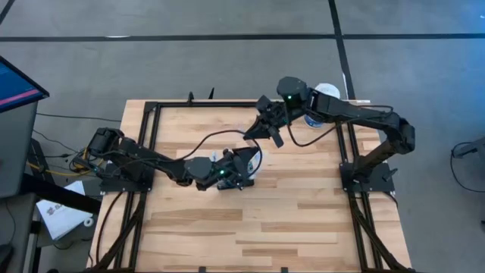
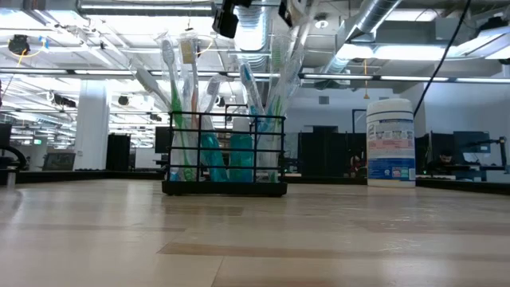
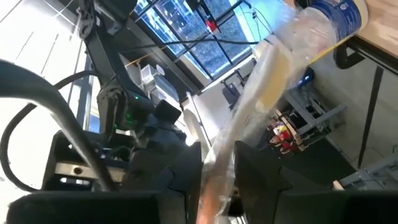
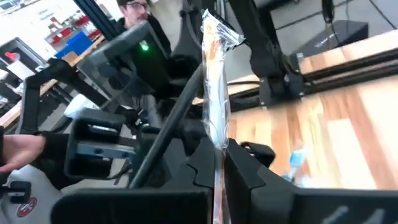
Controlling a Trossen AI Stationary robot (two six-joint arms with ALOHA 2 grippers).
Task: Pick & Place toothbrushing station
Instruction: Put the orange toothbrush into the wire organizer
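Wire makes up the toothbrushing station (image 2: 225,155), a small black box of thin bars on the smooth wooden table (image 2: 335,239), near the middle. Wrapped toothbrushes (image 2: 179,96) stand in it (crinkly clear plastic). The left gripper (image 3: 217,186) pinches one wrapped toothbrush. The right gripper (image 4: 217,174), toward 1 o'clock, pinches another. A round white canister (image 2: 390,142) stands at 2 o'clock.

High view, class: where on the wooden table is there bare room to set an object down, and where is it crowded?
Free: the wide near strip of the wooden table below both arms, and the far-left corner inside the black frame. Crowded: the middle, where the left tool hangs over the toothbrush holder, and the far-right side around the right tool and the white canister.
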